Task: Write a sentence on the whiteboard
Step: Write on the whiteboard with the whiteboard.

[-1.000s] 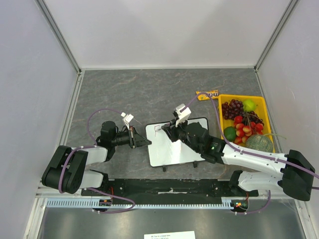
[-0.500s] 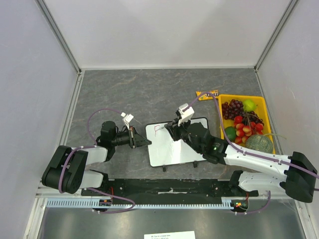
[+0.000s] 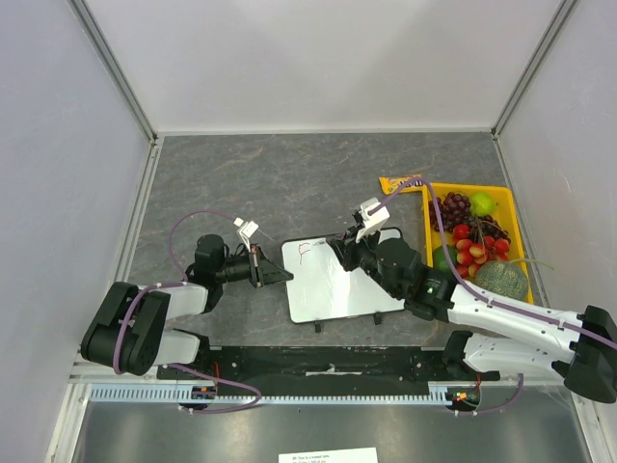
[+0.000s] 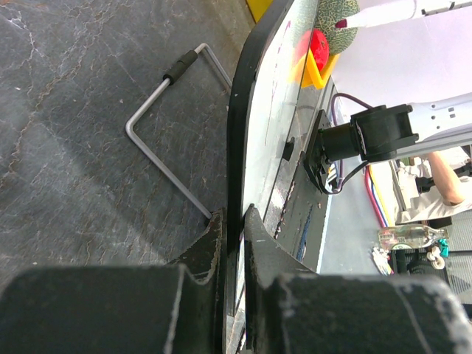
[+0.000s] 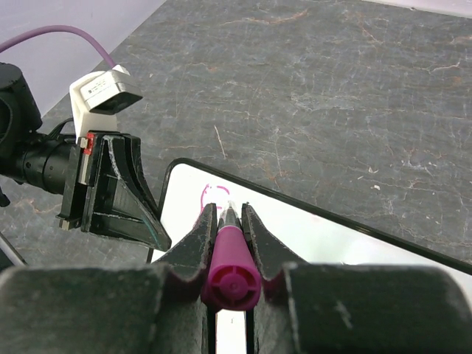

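The left jaws are pinched shut on the left edge of the whiteboard (image 3: 333, 287), steadying it on the desk (image 3: 289, 183). The right jaws are clamped tight on the pink marker (image 5: 230, 274), tip aimed down just right of the sentence (image 3: 307, 249), a few first strokes by the whiteboard's top-left corner. Bare white runs rightward along its long axis, and the fruit tray (image 3: 463, 187) sits just past its right edge.

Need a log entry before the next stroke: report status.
Left gripper shut on whiteboard edge. Right gripper shut on pink marker. Sentence barely begun, far left corner. Fruit tray off to the right.
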